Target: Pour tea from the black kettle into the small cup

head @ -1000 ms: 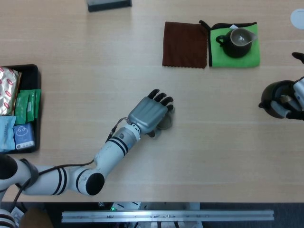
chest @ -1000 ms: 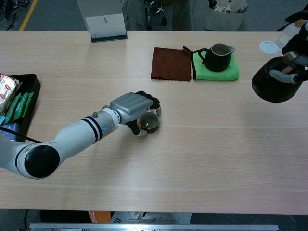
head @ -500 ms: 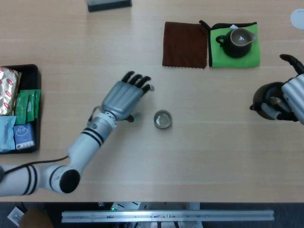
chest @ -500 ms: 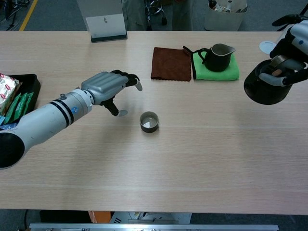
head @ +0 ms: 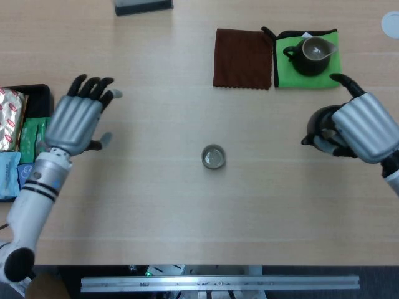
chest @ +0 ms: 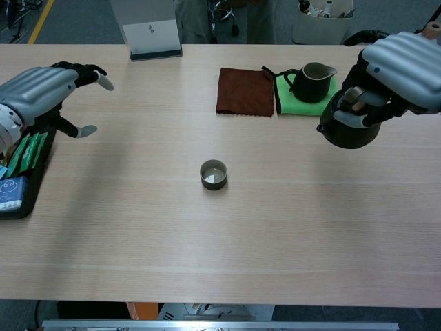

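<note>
At centre frame the cup [head: 213, 157] stands alone on the table [head: 187, 212], well left and slightly below the kettle [chest: 348, 129] gripped aloft by the right hand [head: 360, 129], the nearer one, while the left hand [head: 75, 121] hovers open at far left, holding nothing.

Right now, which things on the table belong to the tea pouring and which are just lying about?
Part of the job:
black kettle, held by the right hand
small cup

Lying about:
brown cloth
dark pitcher on the green cloth
black tray of packets
left hand, fingers spread, holding nothing
</note>
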